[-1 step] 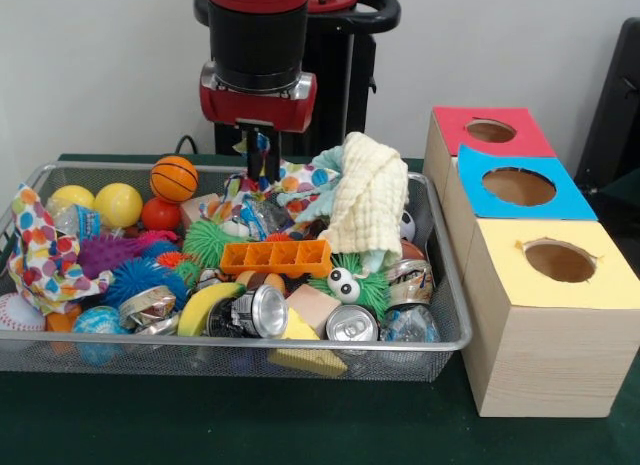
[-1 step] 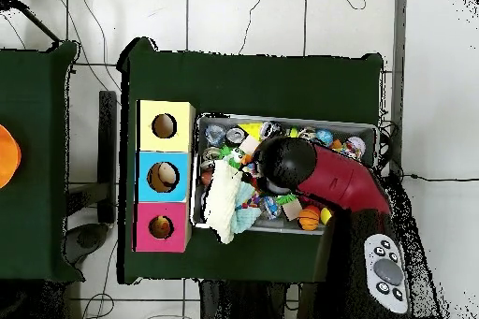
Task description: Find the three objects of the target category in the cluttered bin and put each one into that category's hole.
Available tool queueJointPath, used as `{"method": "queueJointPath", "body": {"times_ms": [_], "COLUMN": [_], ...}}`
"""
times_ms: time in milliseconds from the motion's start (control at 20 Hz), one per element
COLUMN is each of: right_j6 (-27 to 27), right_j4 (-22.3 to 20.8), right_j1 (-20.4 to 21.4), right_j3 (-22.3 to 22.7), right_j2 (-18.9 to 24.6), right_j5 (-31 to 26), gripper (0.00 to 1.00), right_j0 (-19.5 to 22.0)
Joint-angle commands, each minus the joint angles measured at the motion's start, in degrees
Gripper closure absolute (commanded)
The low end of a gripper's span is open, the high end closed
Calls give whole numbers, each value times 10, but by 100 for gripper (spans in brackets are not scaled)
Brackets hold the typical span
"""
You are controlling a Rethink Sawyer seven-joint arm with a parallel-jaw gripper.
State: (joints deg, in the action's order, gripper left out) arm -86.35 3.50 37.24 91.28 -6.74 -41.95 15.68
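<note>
A wire mesh bin (image 1: 300,345) is packed with mixed items. Among them are crushed cans (image 1: 352,324), a small basketball (image 1: 174,178), yellow balls (image 1: 118,204), a cream cloth (image 1: 365,200), a spotted cloth (image 1: 40,250), an orange ice tray (image 1: 276,256) and a banana (image 1: 205,307). My gripper (image 1: 262,157) hangs over the bin's back middle, just above the pile, its fingers close together with a spotted cloth held between them. In the overhead view the arm (image 2: 309,170) covers the gripper and the bin's centre. Beside the bin stand three boxes with holes: red (image 1: 490,131), blue (image 1: 518,186) and yellow (image 1: 560,260).
The boxes stand in a row against the bin's side, yellow (image 2: 165,126), blue (image 2: 165,176) and red (image 2: 161,227) in the overhead view. A green spiky toy with eyes (image 1: 350,283) and a baseball (image 1: 18,312) lie near the bin's front. Green cloth covers the table.
</note>
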Motion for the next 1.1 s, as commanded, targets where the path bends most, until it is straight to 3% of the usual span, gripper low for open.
{"method": "queueJointPath", "body": {"times_ms": [50, 1100], "right_j6": [-167, -204], "right_j4": [40, 92], "right_j1": [-13, -8], "right_j3": [65, 94], "right_j2": [11, -3], "right_j5": [10, 41], "gripper": [100, 100], "right_j0": [-16, -56]}}
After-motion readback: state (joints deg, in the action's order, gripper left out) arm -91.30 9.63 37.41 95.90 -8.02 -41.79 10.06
